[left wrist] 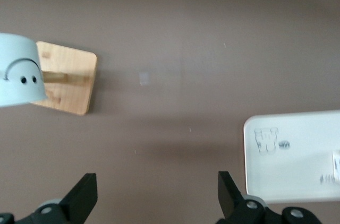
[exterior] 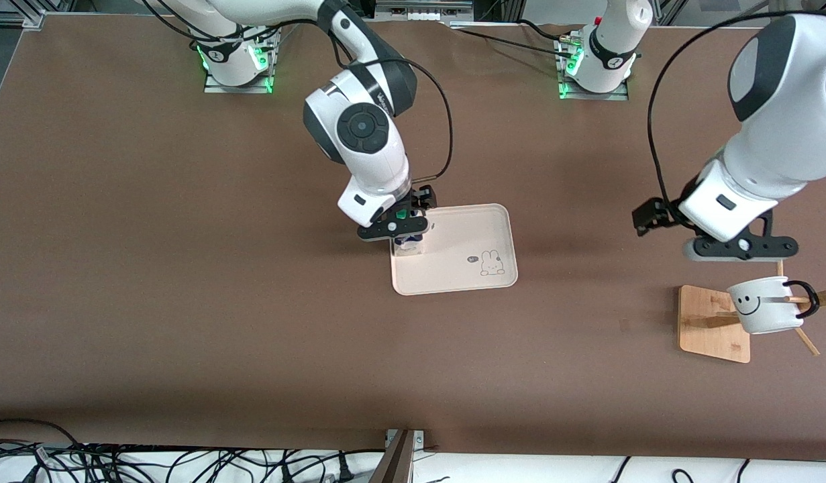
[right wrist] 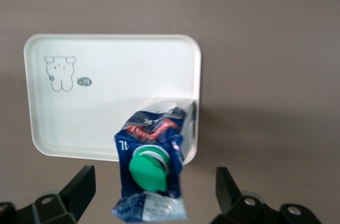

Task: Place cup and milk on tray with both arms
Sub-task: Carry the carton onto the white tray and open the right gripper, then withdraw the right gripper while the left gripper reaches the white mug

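We count one milk carton (right wrist: 151,168), dark blue with a green cap, upright on the cream tray (exterior: 480,235) between the right gripper's (exterior: 406,228) spread jaws. One smiley cup (exterior: 765,305) hangs on one wooden stand (exterior: 711,325) below the left gripper's (exterior: 741,248) spread, empty jaws.
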### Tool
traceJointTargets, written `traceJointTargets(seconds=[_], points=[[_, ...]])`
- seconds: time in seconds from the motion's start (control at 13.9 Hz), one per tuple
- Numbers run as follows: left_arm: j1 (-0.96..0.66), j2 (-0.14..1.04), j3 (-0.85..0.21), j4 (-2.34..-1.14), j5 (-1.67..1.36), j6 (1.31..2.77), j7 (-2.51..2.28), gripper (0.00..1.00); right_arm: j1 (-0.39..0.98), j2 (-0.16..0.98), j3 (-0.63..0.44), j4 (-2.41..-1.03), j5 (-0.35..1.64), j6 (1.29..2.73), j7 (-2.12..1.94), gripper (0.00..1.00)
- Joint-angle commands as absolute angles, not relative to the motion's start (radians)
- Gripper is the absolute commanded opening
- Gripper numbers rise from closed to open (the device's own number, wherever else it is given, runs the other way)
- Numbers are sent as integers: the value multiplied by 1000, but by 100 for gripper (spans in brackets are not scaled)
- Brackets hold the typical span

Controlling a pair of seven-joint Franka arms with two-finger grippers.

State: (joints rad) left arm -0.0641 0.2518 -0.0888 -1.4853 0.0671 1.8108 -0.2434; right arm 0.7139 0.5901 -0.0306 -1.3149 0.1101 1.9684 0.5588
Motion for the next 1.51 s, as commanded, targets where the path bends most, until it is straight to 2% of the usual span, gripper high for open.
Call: traceJointTargets(seconds=[0.0,0.22,0.36,0.57,0.72,0.93,1.08,1.22,1.36,1.44], points=[[-2,108,-97,-1777,83,2065,-363,100,626,474,-70,-1325,113,1858,536,100],[56,29,-98,-2010,83,2316,-402,100,507,407,-77,-1330,144,1729,413,100],[119,14,-100,-2116,81,2431,-393,100,473,374,-138,-1335,187,1665,338,100],[153,-58,-100,-2239,83,2502,-387,100,448,306,-219,-1382,195,1582,204,100],[184,-55,-100,-2243,84,2539,-349,100,413,223,-230,-1466,193,1560,152,100],[204,10,-100,-2235,84,2722,-276,100,365,82,-252,-1610,173,1565,91,100],[206,73,-100,-2235,84,2871,-276,100,310,22,-239,-1653,134,1562,34,100],[219,118,-100,-2233,87,2953,-275,100,234,-8,-171,-1661,94,1555,3,100],[244,126,-100,-2230,87,2959,-270,100,135,-34,-75,-1678,65,1555,-21,100],[244,136,-100,-2223,97,2962,-268,100,132,-37,-75,-1680,63,1554,-25,100]])
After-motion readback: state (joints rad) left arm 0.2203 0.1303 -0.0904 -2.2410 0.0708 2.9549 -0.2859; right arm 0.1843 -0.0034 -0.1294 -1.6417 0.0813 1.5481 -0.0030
